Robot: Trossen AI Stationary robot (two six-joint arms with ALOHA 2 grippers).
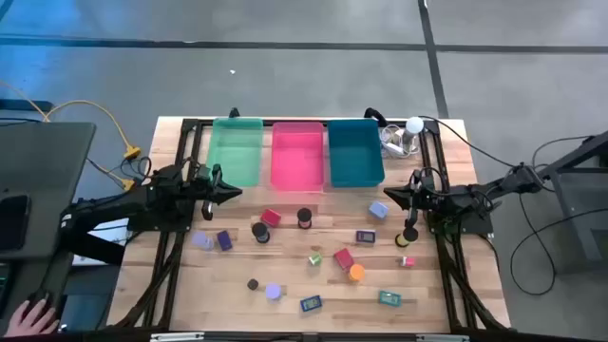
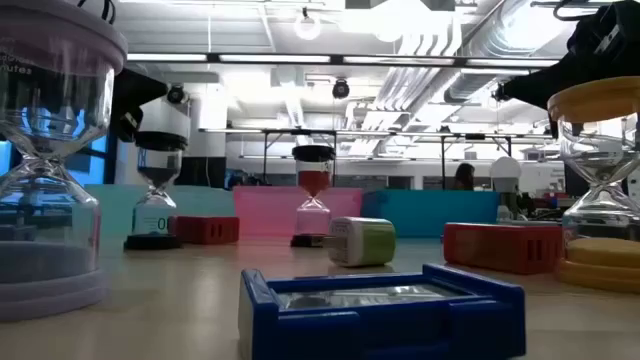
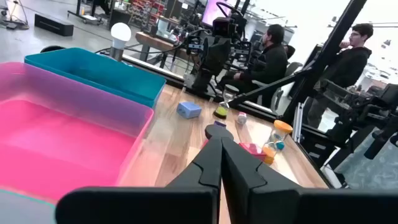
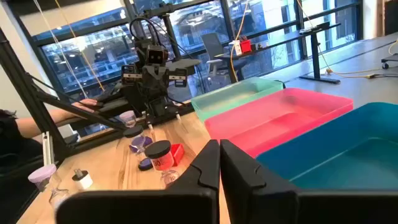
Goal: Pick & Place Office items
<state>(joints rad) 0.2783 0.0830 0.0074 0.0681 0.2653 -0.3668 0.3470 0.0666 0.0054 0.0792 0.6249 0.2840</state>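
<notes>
Between bins [image 1: 297, 157] and items [image 1: 343, 257], bare wood.

Open lab, exposed ceiling ducts [image 2: 440, 60], desks, seated people [image 3: 273, 56]

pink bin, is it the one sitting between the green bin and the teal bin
Yes. In the high view the pink bin sits in the middle, with the green bin on one side and the teal bin on the other, all edge to edge.
</notes>
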